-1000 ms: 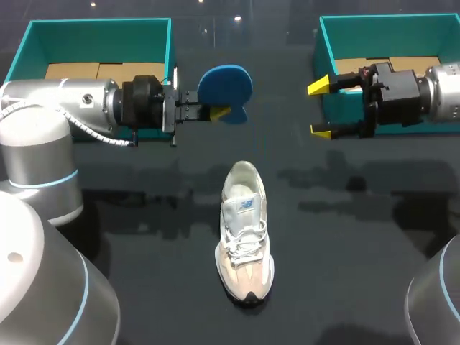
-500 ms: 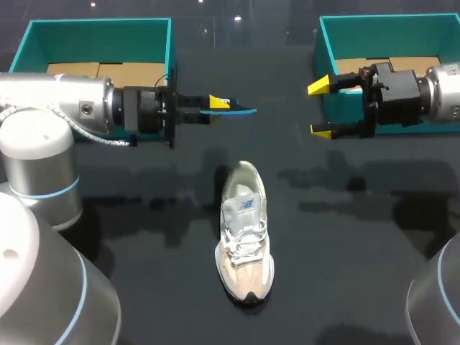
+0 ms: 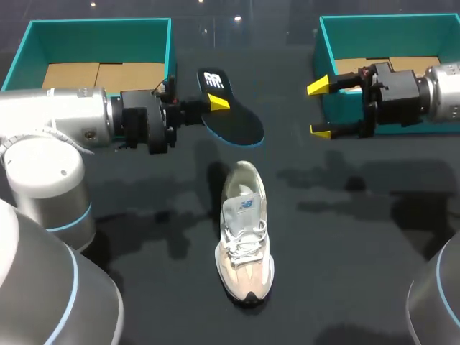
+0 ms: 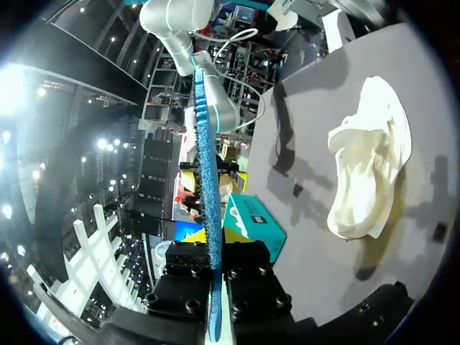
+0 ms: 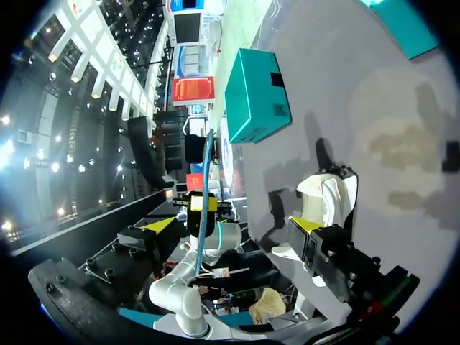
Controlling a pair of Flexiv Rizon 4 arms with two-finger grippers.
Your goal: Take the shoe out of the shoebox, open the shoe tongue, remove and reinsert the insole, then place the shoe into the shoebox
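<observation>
In the head view my left arm comes in from the left and the left gripper point(image 3: 215, 103) pinches the heel end of the insole point(image 3: 233, 118), which it holds above the table point(image 3: 359, 237) with its dark upper face showing and its blue edge toward the shoe. The shoe point(image 3: 245, 230) lies on the table nearer the camera than the insole, upright on its sole, toe toward the camera and heel toward the insole, apart from both grippers. The left shoebox point(image 3: 98, 27) stands behind the left arm and the right shoebox point(image 3: 388, 23) behind the right arm. The right gripper point(image 3: 320, 108) hangs at the right shoebox's near corner, its yellow-tipped fingers spread wide with nothing between them. In the left wrist view the insole point(image 4: 208, 172) shows edge on as a thin blue strip rising from between the fingers of the left gripper point(image 4: 213, 291), which press on it from both sides; the shoe point(image 4: 370, 162) lies well off to one side of the gripper on the grey table point(image 4: 302, 237), and the right shoebox point(image 4: 253, 226) stands farther ahead. In the right wrist view the right gripper point(image 5: 233, 225) has its fingers wide apart and empty; the shoe point(image 5: 327, 194) lies on the table ahead of one finger, the insole point(image 5: 205, 169) stands edge on farther off in the other gripper, and the left shoebox point(image 5: 255, 93) sits beyond them.
</observation>
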